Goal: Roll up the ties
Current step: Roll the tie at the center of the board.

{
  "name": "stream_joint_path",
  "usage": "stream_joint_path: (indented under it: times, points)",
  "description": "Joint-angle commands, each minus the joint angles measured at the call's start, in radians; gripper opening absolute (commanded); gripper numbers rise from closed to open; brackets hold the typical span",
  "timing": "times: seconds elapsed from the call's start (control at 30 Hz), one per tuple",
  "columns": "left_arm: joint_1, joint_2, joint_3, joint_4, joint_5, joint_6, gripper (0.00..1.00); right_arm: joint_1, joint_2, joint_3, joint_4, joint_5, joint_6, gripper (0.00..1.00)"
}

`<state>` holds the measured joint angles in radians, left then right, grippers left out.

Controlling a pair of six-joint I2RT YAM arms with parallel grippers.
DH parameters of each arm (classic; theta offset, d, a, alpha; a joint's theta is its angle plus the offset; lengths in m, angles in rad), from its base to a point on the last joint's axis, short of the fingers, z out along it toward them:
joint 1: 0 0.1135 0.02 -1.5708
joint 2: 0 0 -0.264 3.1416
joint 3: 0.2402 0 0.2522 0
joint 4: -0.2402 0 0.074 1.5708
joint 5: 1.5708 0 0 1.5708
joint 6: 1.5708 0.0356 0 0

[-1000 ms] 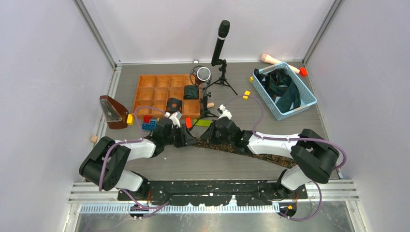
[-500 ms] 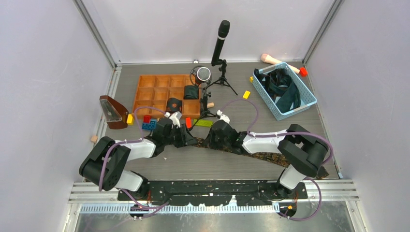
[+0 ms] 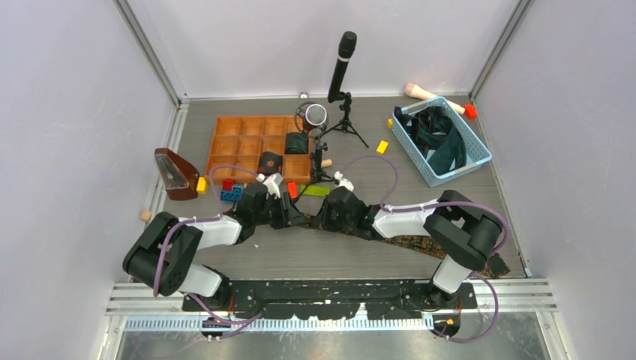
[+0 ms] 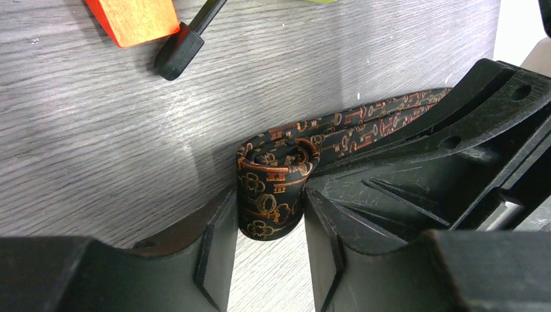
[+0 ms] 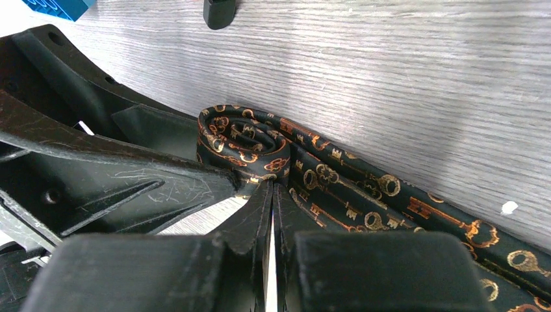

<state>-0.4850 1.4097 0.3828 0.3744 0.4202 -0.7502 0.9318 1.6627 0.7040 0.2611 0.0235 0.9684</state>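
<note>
Key-print tie (image 5: 338, 185) sits on the table (image 3: 300, 259) just in front of the wooden tray (image 3: 255, 118), its coil (image 5: 240, 140) started near the tray's front right corner. Left gripper (image 4: 268, 195) hugs that coil on both sides, I'd guess so it can't spring open. The right gripper (image 5: 271, 188) is clenched shut, tips against the strip beside the coil, maybe tensioning it.

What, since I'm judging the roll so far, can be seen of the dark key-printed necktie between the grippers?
The dark necktie, smooth woven-looking fabric printed with orange-gold keys, has one end wound into a small coil of a few turns, spiral facing up. The rest trails unrolled over the grey wood-grain table beneath the right arm. The left gripper brackets the coil, fingers against both sides; the shut right gripper touches its edge where the loose length leaves.
</note>
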Motion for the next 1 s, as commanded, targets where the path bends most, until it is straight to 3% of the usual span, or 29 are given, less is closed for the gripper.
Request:
stream_joint_path:
  times: [0.0, 0.13, 0.27, 0.67, 0.97]
  points:
    - [-0.004, 0.003, 0.005, 0.014, 0.022, 0.024, 0.41, -0.001, 0.006, 0.026, 0.027, 0.001, 0.002, 0.10]
    - [-0.004, -0.009, 0.025, -0.026, -0.004, 0.040, 0.26, 0.000, -0.032, 0.028, -0.006, 0.010, -0.019, 0.10]
    - [-0.006, -0.053, 0.047, -0.107, -0.071, 0.065, 0.22, -0.006, -0.105, 0.032, -0.086, 0.034, -0.072, 0.12]
    - [-0.143, -0.158, 0.239, -0.580, -0.533, 0.220, 0.20, -0.046, -0.294, 0.012, -0.248, 0.117, -0.135, 0.14]
    - [-0.215, -0.088, 0.322, -0.695, -0.736, 0.231, 0.16, -0.051, -0.391, -0.023, -0.321, 0.188, -0.156, 0.14]
